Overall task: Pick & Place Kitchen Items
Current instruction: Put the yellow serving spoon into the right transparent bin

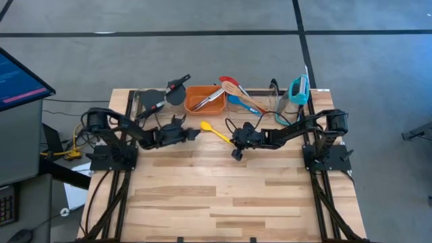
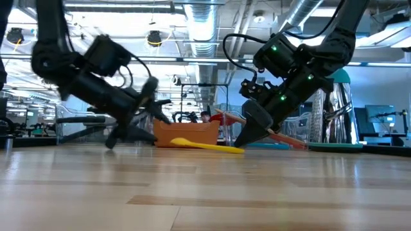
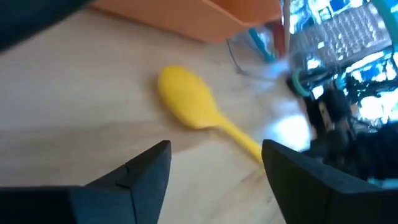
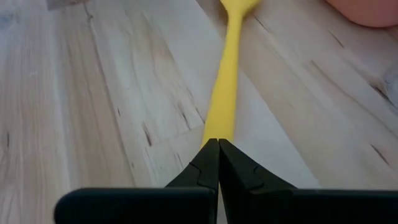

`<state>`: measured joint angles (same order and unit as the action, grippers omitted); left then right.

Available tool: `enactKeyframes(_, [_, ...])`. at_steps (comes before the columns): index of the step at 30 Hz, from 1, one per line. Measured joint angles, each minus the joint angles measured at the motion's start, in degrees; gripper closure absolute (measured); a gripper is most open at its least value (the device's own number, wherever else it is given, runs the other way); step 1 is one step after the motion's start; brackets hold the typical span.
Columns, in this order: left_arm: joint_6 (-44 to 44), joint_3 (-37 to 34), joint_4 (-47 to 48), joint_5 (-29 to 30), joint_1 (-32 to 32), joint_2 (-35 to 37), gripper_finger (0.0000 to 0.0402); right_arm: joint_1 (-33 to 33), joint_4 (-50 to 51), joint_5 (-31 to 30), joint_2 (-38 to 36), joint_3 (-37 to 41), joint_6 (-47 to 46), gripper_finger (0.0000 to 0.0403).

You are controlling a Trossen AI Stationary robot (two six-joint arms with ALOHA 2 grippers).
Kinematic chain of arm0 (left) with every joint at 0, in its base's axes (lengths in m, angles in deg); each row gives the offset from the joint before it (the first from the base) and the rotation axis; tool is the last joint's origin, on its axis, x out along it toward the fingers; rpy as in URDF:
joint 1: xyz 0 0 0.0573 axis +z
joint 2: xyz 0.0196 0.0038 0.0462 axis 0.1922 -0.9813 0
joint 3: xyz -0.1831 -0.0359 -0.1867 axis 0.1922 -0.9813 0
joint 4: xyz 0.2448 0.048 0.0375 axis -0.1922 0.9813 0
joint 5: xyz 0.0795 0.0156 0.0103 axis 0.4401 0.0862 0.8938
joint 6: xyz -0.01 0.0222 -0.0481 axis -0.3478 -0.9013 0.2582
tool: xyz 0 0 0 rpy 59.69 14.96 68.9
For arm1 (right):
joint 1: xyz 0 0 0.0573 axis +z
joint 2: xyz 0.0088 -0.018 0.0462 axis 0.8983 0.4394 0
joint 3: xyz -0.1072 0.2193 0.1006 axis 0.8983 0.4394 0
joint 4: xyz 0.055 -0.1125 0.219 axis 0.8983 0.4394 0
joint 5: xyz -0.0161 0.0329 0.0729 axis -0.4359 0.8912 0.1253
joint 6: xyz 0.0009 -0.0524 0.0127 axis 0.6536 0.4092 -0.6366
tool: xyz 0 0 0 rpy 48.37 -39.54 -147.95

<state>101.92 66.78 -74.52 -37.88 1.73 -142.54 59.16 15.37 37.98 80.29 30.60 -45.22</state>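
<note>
Two arms met over the middle of your table, one from each side. Your left gripper sat just left of the yellow spoon, its fingers spread wide and holding nothing; in its wrist view the spoon's bowl lay on the wood ahead of the gap, apart from both fingers. Your right gripper was at the handle end of that spoon, fingertips pressed shut, the yellow handle running straight out from the closed tips in its wrist view; whether it pinched the handle or only touched its end, you could not tell. The spoon lay flat on the table, just in front of the orange bin. Metal tongs rested in that bin. A wooden fork and a red spoon lay across the clear bins to its right. No brand, label or writing was readable on anything; text on the monitor at far left was too small to make out.
</note>
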Motion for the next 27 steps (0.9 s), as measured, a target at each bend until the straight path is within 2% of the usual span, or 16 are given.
enactKeyframes(2, [0.5,2.2,0.1,-1.2,1.0,-1.8,0.0156,0.0,-0.5,0.0,0.1,0.0,0.1,0.0403])
enactKeyframes(7, [-2.2,6.2,1.1,-11.4,4.1,-2.9,0.0156,0.1,-1.2,0.2,0.1,0.1,1.5,0.0403])
enactKeyframes(9, [-3.1,6.7,1.3,-13.2,4.8,-2.9,0.0159,0.1,-1.3,0.4,0.1,0.1,1.5,0.0403])
enactKeyframes(17, [-9.9,6.8,1.8,-13.4,6.1,-3.0,0.0169,0.2,0.3,2.0,0.0,0.0,1.4,0.0403])
enactKeyframes(27, [-10.1,6.8,1.6,-12.3,6.1,-3.0,0.017,0.2,3.1,3.0,-0.1,-0.1,0.4,0.0403])
